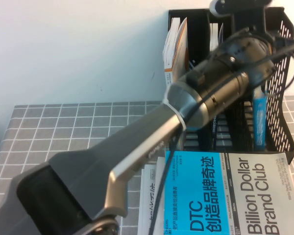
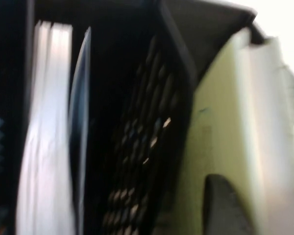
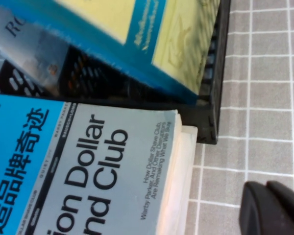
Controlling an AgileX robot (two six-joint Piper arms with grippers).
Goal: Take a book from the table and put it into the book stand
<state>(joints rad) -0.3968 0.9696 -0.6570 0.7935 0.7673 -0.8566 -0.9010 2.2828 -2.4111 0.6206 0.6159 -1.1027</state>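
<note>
The book, pale yellow-green with a blue spine band (image 1: 258,122), stands tilted in the right slot of the black book stand (image 1: 284,58). My left arm reaches diagonally across the table (image 1: 63,122) to the stand's top, where my left gripper (image 1: 242,17) is. In the left wrist view one dark finger (image 2: 220,205) presses on the book's cover (image 2: 215,132), beside the stand's perforated wall (image 2: 152,147); the other finger is hidden. The right wrist view shows the book (image 3: 152,29) inside the stand (image 3: 213,98). My right gripper (image 3: 272,210) is shut and empty over the grid cloth (image 3: 264,98).
The cyan-and-grey DTC book (image 1: 220,196) lies flat in front of the stand, on white papers (image 1: 149,200); it also shows in the right wrist view (image 3: 88,181). A white-and-orange book (image 1: 175,49) stands in the stand's left slot. A thin book with white pages stands in a neighbouring slot.
</note>
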